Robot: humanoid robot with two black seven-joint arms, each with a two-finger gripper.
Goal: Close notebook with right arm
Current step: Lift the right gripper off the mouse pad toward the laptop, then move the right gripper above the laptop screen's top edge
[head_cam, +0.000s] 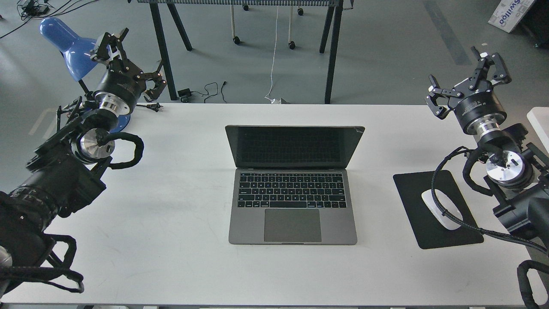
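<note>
At the far left the left gripper (pixel 131 60) hangs with its fingers spread wide and empty, just in front of a blue lamp (pixel 68 45). The notebook (pixel 294 189) sits open mid-table (pixel 171 214), screen dark. Beyond a black mouse pad (pixel 422 227) with a white mouse (pixel 441 210), the right gripper (pixel 467 79) also gapes wide, holding nothing, well apart from the notebook.

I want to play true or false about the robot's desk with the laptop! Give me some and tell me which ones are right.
1. The notebook is open. True.
2. The right gripper is touching the notebook's lid. False: it hangs off to the side, far from it.
3. A white mouse lies on the black mouse pad. True.
4. The left gripper holds the blue lamp. False: it is open and holds nothing.
5. The notebook's screen is dark. True.
</note>
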